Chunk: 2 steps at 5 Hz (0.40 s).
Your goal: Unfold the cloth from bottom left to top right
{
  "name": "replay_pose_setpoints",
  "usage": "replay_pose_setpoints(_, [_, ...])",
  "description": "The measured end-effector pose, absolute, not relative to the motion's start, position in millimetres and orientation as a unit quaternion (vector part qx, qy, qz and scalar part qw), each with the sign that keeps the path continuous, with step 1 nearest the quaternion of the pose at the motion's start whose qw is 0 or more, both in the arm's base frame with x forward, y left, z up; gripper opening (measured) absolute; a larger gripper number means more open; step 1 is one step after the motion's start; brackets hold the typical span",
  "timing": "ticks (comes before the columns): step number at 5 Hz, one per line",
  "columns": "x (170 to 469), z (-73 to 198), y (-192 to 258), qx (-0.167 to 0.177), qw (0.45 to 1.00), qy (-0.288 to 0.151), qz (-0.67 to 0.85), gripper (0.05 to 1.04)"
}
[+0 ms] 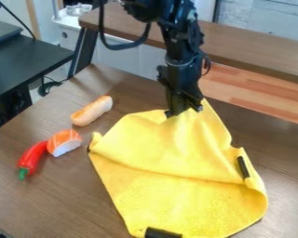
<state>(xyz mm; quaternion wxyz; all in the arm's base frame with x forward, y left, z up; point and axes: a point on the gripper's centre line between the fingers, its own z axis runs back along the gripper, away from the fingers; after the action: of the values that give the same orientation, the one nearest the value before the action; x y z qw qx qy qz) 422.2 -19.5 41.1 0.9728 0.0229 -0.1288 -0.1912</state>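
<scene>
So the yellow cloth (176, 153) is on the bench (58, 200), creased across the middle, with its top corner right up by my fingers (184, 110). Those are closed on it, tbh. There are black strips along its edges. Just left of the cloth there's an orange-and-white sushi (64, 142) right beside a red pepper (32, 159), plus a bread roll (91, 111) above them.
</scene>
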Motion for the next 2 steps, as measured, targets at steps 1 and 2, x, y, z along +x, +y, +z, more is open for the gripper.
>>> replay_pose_setpoints(1, [437.0,32.3,-11.7,0.027,0.975,-0.126,-0.18,0.053])
replay_pose_setpoints(2, [450.9,31.2,-8.7,0.039,0.971,-0.135,-0.194,0.053])
